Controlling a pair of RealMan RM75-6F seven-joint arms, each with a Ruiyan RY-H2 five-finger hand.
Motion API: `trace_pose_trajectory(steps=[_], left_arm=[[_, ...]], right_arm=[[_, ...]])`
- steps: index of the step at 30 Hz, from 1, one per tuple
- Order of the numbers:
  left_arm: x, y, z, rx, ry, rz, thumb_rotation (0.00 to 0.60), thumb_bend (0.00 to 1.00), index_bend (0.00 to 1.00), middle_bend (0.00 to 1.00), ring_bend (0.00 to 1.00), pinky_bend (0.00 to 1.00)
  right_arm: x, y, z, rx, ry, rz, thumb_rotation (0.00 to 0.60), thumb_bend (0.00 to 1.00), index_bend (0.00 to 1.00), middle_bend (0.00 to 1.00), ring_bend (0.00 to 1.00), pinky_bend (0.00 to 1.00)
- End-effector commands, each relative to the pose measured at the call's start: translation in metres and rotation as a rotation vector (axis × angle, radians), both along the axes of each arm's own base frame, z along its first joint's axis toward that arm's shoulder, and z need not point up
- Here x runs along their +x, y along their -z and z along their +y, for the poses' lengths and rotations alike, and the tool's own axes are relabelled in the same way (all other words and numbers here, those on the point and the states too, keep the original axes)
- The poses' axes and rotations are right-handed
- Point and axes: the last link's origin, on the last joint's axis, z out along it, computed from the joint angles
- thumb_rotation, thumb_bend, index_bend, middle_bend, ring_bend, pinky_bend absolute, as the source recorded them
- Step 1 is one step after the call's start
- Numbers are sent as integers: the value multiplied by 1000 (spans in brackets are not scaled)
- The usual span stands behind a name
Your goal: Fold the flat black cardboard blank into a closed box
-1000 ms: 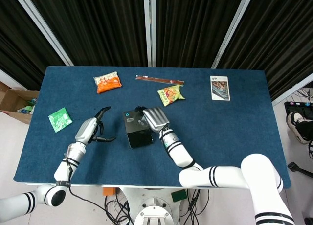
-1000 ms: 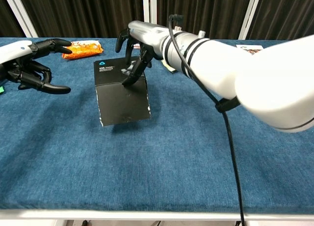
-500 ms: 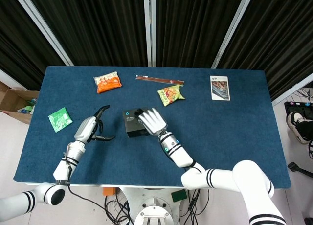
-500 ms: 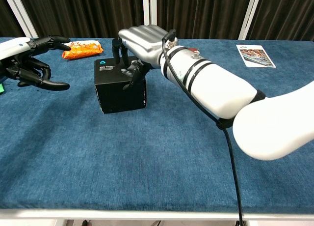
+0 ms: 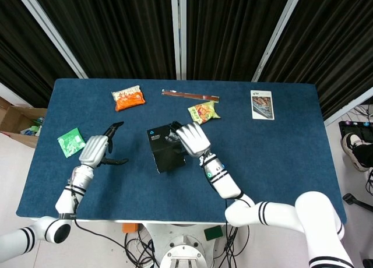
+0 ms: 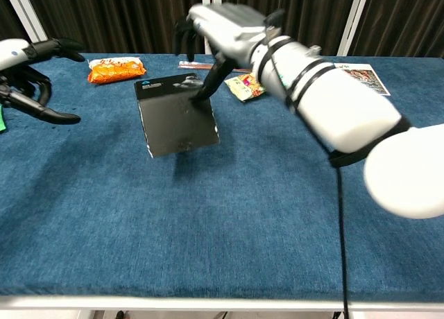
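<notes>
Blue-topped table [image 5: 280, 157], black curtains [image 5: 116, 29], pale floor [image 5: 11, 157]

The counter [image 5: 280, 157] is covered in dark blue cloth. An orange snack packet [image 5: 127, 97] lies near the far edge, left of centre. A thin reddish-brown stick-like item [image 5: 190, 95] lies beside it toward the middle; what it is cannot be told. A yellow-green snack packet [image 5: 203, 112] sits just in front of that item's right end. A printed card or booklet [image 5: 261, 104] lies well apart at the far right. A green sachet [image 5: 71, 142] rests near the left edge. Off the counter's left end stands an open cardboard carton [image 5: 18, 121]. Black curtains [image 5: 233, 29] hang behind.
</notes>
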Motion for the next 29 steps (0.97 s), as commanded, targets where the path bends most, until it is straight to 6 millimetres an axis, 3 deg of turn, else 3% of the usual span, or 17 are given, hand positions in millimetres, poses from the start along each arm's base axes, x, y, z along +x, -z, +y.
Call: trace_pose_trajectory(steps=[1,2,5,7,10,13,19,25,29], left_arm=[[-13,-33,-1,110,17,204,495,0,146,175,572,791],[-16,-39,-3,135,14,240,493,0,168,191,537,761],[-28,-61,-13,204,2,352,489,0,242,235,409,577],[-35,-74,-20,233,0,433,458,0,256,247,331,452],[-43,-91,-34,262,-12,512,399,0,257,235,252,339],[-50,-105,-54,273,-60,506,376,0,257,230,237,322],[-61,-120,-98,299,-149,529,380,0,256,230,237,321],[-62,-122,-150,330,-211,525,378,0,257,233,237,321],[-59,-119,-167,350,-223,514,377,0,256,233,237,311]], right_arm=[[-28,-36,2,-42,46,-44,600,91,358,412,673,954],[-38,-45,4,-51,63,-35,600,93,327,409,626,890],[-76,-79,15,-89,126,1,600,112,216,370,382,526],[-99,-99,23,-105,170,20,600,135,168,330,249,347],[-131,-131,39,-134,240,41,600,153,73,220,89,177],[-162,-161,60,-192,295,62,600,154,2,131,15,103],[-216,-198,103,-263,400,63,600,157,0,88,0,58],[-259,-218,142,-279,513,6,600,160,0,84,0,45],[-274,-220,155,-264,546,-3,600,162,0,81,0,23]])
